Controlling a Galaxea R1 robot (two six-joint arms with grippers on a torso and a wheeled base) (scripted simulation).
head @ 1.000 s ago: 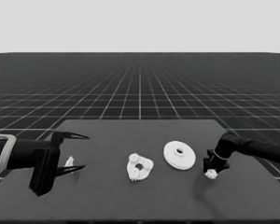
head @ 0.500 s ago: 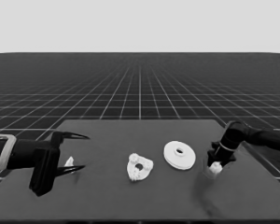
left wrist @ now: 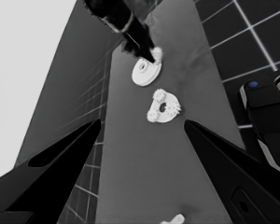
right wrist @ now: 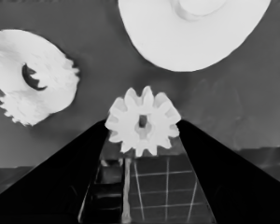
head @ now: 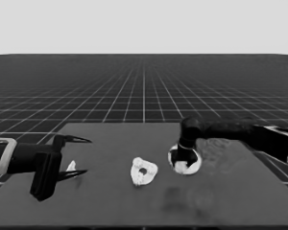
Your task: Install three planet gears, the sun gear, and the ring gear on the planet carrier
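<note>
Gear (right wrist: 143, 122) teeth show plainly in the right wrist view, where a small white toothed wheel with a centre hole sits clamped between the two black fingers of the right gripper (right wrist: 143, 135). In the head view that right gripper (head: 185, 160) hangs over the larger round part (head: 196, 163), its fingertips just at that part's near-left rim, while the right arm (head: 240, 132) reaches in from the right edge above it. The left wrist view shows the same: the dark arm comes down at the edge of the larger round part (left wrist: 144, 73).

Taking the larger round part as the landmark, the smaller round part (head: 144, 171) lies on the table (head: 110, 201) to its left and slightly nearer the camera, apart from it. Toothed gears sit on top of the smaller round part (left wrist: 163, 107); the left wrist view shows at least two or three toothed edges around its centre hole, though I cannot count them surely.

Far to the left of the larger round part, the left gripper (head: 79, 155) waits over the table's left end, its fingers spread wide and holding nothing. A thin white piece (head: 71, 166) lies on the table between those fingers, seen also at the edge of the left wrist view (left wrist: 175, 219).
</note>
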